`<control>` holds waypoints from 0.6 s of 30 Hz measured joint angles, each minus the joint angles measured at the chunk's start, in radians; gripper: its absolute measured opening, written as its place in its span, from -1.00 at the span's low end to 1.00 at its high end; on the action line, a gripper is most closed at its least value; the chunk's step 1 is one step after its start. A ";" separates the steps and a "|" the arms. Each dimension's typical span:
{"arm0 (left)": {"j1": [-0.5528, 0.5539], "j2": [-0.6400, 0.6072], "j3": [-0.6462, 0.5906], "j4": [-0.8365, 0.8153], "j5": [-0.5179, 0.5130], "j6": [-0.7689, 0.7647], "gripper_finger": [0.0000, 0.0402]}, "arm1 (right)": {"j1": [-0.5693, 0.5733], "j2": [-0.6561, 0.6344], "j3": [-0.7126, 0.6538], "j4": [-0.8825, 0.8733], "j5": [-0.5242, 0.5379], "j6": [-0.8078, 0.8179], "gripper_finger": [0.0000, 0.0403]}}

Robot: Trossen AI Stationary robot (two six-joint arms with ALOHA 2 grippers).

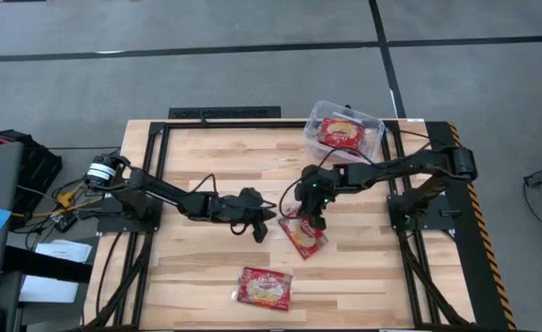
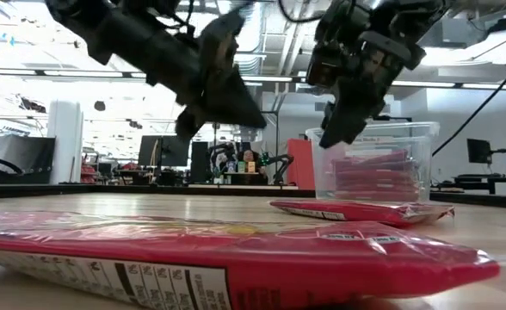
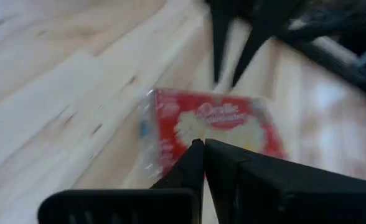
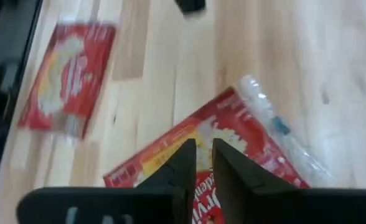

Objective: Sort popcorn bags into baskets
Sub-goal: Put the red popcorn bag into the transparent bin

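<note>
A red popcorn bag (image 1: 300,236) with a cream oval lies flat near the table's middle; it also shows in the low view (image 2: 356,209) and in both wrist views (image 3: 215,124) (image 4: 233,149). A second bag (image 1: 265,288) (image 4: 68,74) lies flat near the near edge. The clear tub (image 1: 345,129) (image 2: 378,164) stands at the far edge with red bags inside. My left gripper (image 1: 255,224) (image 3: 200,144) hovers just left of the middle bag, shut. My right gripper (image 1: 315,218) (image 4: 201,146) hangs over that bag's far end, fingers a narrow gap apart, above it in the low view (image 2: 332,131).
Bare wooden table (image 1: 197,157) lies to the left and far left. The two grippers stand close together over the middle bag. The black frame (image 1: 223,112) runs along the far edge, and arm bases sit at both sides.
</note>
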 joint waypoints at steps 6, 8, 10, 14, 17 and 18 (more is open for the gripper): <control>-0.003 0.179 0.127 0.026 0.044 0.022 -1.00 | 0.027 -0.079 -0.071 0.028 0.067 0.171 -0.58; -0.013 0.235 0.175 0.019 0.052 0.042 -1.00 | 0.036 -0.116 -0.108 0.029 0.085 0.233 -0.58; -0.020 0.278 0.225 0.015 0.052 0.050 -1.00 | 0.048 -0.151 -0.149 0.031 0.106 0.281 -0.58; -0.035 0.334 0.289 -0.011 0.056 0.074 -1.00 | 0.083 -0.227 -0.240 0.084 0.163 0.395 -0.58; -0.041 0.343 0.296 -0.017 0.054 0.078 -1.00 | 0.114 -0.270 -0.308 0.136 0.224 0.482 -0.58; -0.042 0.342 0.296 -0.016 0.053 0.078 -1.00 | 0.122 -0.283 -0.329 0.145 0.243 0.514 -0.57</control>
